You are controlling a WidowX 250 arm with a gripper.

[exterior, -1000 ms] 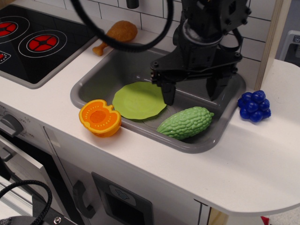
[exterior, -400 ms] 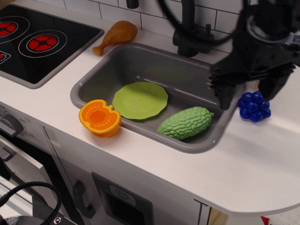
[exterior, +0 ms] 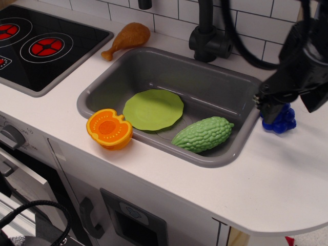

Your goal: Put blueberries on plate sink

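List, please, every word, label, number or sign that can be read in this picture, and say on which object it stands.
No readable words, brand names or numbers appear anywhere.
Small pale mark on the dark panel below the counter: an icon, too small to read.
Stovetop: only red ring patterns, no text.
Blueberries, plate, sink and gripper: no markings visible.

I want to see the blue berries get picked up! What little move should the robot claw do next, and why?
Probably lower straight down and close. The gripper hangs right above the blueberries on the white counter, its fingers look spread on either side, and nothing is grasped yet. The berries must be held before going to the green plate in the sink.
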